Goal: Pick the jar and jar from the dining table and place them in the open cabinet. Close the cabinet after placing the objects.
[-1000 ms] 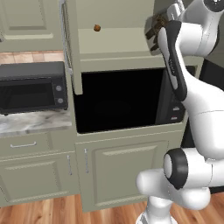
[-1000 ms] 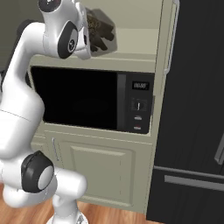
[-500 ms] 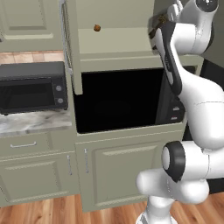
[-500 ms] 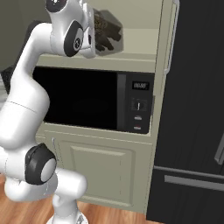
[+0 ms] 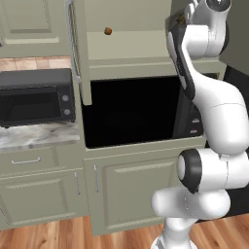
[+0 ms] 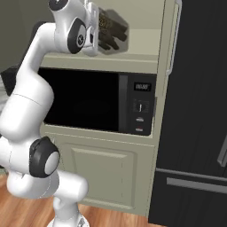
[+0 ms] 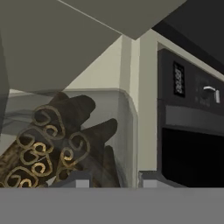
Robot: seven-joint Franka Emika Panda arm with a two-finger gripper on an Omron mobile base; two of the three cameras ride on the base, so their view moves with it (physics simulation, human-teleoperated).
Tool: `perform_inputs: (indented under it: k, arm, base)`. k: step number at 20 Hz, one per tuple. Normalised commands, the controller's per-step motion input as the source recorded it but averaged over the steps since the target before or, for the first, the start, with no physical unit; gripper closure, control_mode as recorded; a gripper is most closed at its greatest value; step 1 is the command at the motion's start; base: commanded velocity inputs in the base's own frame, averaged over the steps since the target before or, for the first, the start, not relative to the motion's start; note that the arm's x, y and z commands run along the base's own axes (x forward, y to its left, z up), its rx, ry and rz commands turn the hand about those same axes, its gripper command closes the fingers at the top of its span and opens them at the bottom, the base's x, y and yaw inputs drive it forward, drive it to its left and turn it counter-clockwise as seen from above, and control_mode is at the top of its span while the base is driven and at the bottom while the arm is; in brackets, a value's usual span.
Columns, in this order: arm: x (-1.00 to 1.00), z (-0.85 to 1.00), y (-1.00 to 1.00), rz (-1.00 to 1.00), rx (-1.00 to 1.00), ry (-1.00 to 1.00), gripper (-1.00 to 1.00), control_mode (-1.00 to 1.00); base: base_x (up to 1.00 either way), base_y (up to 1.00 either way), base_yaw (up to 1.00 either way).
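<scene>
A clear glass jar [image 6: 111,32] with dark brown sticks inside lies sideways in my gripper [image 6: 98,29], which is shut on it. The arm is raised high, with the gripper [image 5: 177,22] at the right side of the open cabinet [image 5: 136,46]. The cabinet's sage-green door [image 5: 80,58] is swung out to the left. In the hand view the jar [image 7: 65,140] sits close between the fingertips [image 7: 77,179], in front of the cabinet's pale inner wall. A small brown round thing [image 5: 107,31] sits deep on the cabinet shelf. The dining table is out of view.
A built-in black microwave [image 5: 131,112] with a control panel [image 6: 140,106] sits directly under the cabinet. A black microwave [image 5: 36,99] stands on a marble counter [image 5: 39,137] to the left. A black fridge [image 6: 195,111] is to the right.
The arm has straightened upward and swung the jar slightly further toward the cabinet opening. The grip on the jar is unchanged.
</scene>
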Motion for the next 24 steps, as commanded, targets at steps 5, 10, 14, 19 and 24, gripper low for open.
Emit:
perform_inputs:
  k: [5, 10, 14, 19, 24]
  arm:
    - [0.07, 0.24, -0.14, 0.00, 0.14, 0.00, 1.00, -1.00]
    - [0.11, 0.12, -0.12, 0.02, 0.13, 0.00, 1.00, -1.00]
    - [0.12, 0.00, -0.03, 0.00, 0.03, -0.02, 1.00, -1.00]
    - [0.14, 0.00, -0.01, 0.00, 0.00, -0.08, 1.00, -1.00]
    - [0.15, 0.00, -0.03, 0.00, 0.00, -0.07, 1.00, -1.00]
  base:
    - [0.00, 0.00, 0.00]
    - [0.00, 0.00, 0.00]
    - [0.00, 0.00, 0.00]
    - [0.00, 0.00, 0.00]
    - [0.00, 0.00, 0.00]
